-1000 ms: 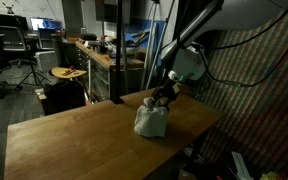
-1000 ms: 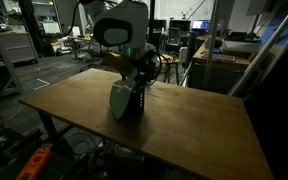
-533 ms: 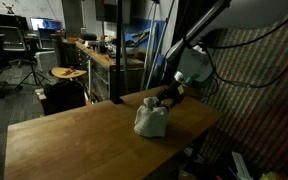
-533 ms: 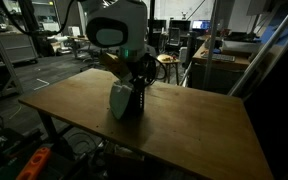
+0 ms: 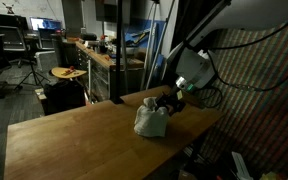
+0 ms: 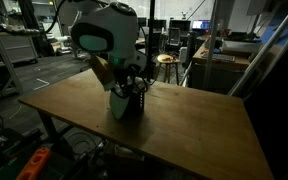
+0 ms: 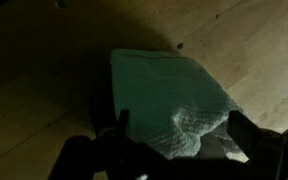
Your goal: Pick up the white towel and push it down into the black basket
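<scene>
My gripper (image 7: 179,120) has its two dark fingers (image 7: 115,142) set wide apart in the wrist view, one at 7 o'clock and one at 4 o'clock of the picture. Nothing is clamped between them. The near edge of the white towel (image 7: 169,95) lies in the gap, and I cannot tell whether either pad brushes the cloth. The towel fills the middle of that view as a pale, crumpled block. There is deep shadow on its 9 o'clock side and lit wood of the table (image 7: 254,50) at 2 o'clock.

In an exterior view the gripper (image 5: 167,101) sits low at the towel's (image 5: 150,122) 2 o'clock, just beside the top of the bundle. The arm (image 5: 192,65) rises from it toward 1 o'clock. The towel stands as a pale lump on the table (image 5: 74,140), toward the 3 o'clock end of the top.

In an exterior view the gripper (image 6: 134,88) hangs at 12 o'clock over the bundle (image 6: 121,104). A dark upright strip on the towel's 3 o'clock side is what I take for the black basket (image 6: 137,104). The light is too dim for me to see how deep the cloth sits in it.

Beyond the table, a round stool (image 5: 66,73) stands at 1 o'clock, with a workbench (image 5: 99,55) just past it.
</scene>
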Action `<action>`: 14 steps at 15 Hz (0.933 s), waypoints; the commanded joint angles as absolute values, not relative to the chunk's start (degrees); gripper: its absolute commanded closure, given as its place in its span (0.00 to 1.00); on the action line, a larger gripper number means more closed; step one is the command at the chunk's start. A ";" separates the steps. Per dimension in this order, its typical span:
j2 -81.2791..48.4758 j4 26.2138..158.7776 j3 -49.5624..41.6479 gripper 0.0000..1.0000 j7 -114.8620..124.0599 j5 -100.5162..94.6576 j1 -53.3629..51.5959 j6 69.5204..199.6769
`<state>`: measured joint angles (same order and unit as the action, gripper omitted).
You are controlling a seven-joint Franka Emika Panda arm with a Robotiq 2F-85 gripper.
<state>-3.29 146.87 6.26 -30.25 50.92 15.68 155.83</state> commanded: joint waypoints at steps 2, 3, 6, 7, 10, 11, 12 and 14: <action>-2.54 148.50 7.78 0.00 -39.38 62.58 15.52 157.99; -2.95 148.41 7.95 0.00 -41.96 64.88 15.58 158.47; -4.66 147.75 7.91 0.00 -50.26 70.30 15.91 159.68; -5.21 147.54 7.79 0.00 -52.91 71.72 16.02 160.21; -7.27 147.02 7.58 0.00 -60.25 75.50 16.29 161.58; -8.08 146.81 7.56 0.00 -62.49 76.87 16.36 161.85; -8.81 146.62 7.53 0.00 -64.52 78.27 16.44 161.78; -10.43 146.01 7.71 0.00 -68.26 81.55 16.47 161.66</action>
